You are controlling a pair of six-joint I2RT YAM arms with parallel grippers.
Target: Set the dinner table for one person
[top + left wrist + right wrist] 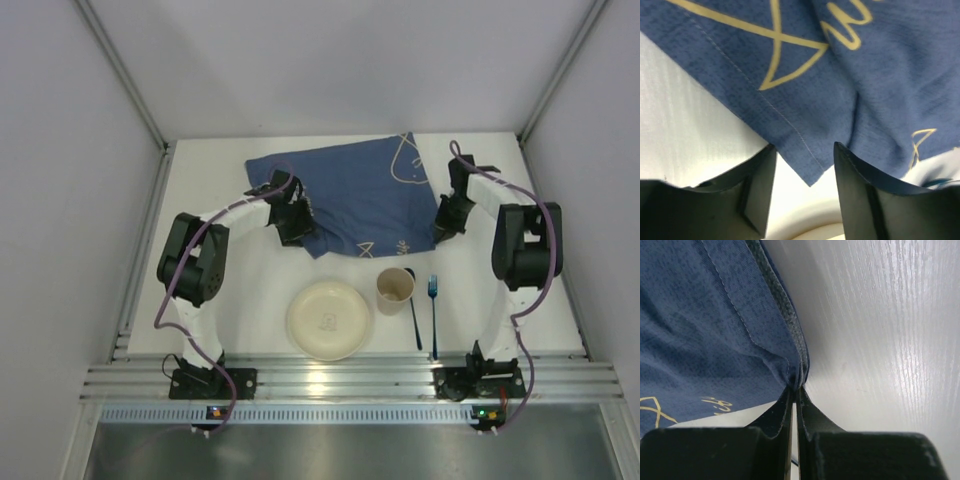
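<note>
1. The table (240, 300) lies under everything, and both arms are fixed at its near rail.
2. The cloth (355, 195) lies rumpled on the far half of the table. It has folds, so it seems not yet spread as a mat.
3. The right gripper (796, 390) is closed fully on the folded right edge of the cloth. Probably it holds this edge in order to pull it flat.
4. The left gripper (805, 150) is half open and holds nothing. The near left corner of the cloth lies between its fingers, so it seems ready to pinch it.
5. The plate (330, 320), cup (395, 288), spoon (415, 315) and fork (434, 310) stand in front of the cloth, perhaps waiting until it is flat.
</note>
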